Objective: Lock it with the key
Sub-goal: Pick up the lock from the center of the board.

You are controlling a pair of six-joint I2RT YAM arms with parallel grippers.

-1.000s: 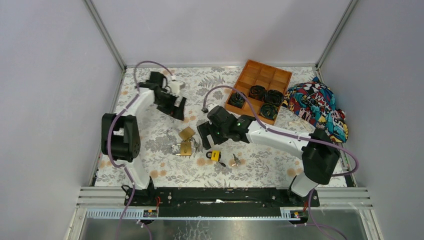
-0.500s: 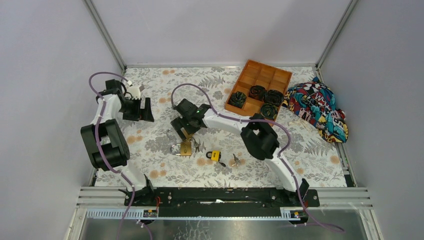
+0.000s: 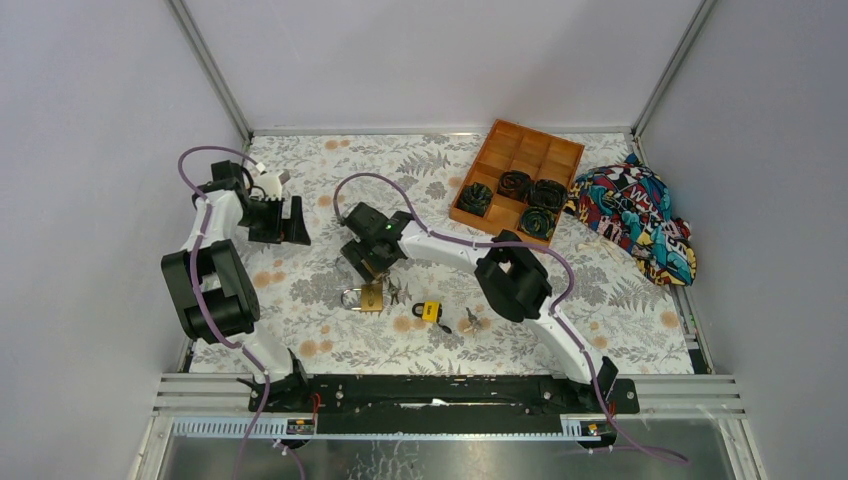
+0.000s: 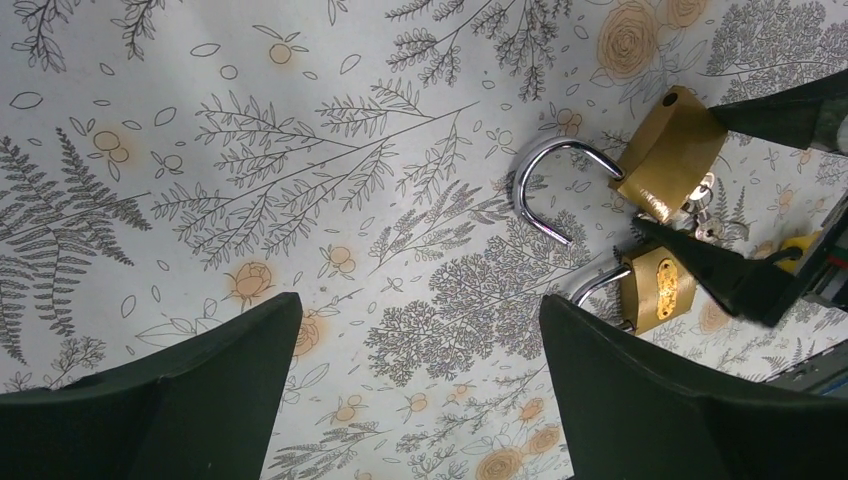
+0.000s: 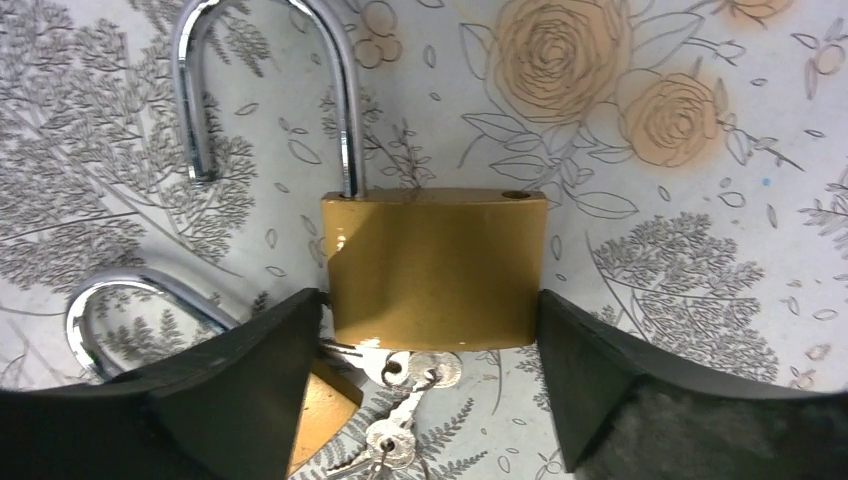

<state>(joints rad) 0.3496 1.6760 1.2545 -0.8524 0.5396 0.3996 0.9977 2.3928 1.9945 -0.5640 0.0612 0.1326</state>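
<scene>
The brass padlock (image 5: 435, 265) lies flat on the flowered cloth (image 4: 150, 130) near the table's middle, with its shackle swung open and keys (image 5: 415, 375) at its base. My right gripper (image 5: 430, 295) straddles its body, fingers (image 5: 250, 370) against both sides; whether it is clamped, I cannot tell. A second padlock (image 4: 660, 288) lies just beside it. My left gripper (image 4: 418, 310) hovers off to the left, jaws wide apart.

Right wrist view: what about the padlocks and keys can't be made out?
- Second padlock: body mostly hidden behind a finger of the right gripper.
- Keys: cut by the bottom edge; whether one sits in the open padlock is hidden.
- Whether the gripper presses that padlock's sides: too close to tell.
</scene>
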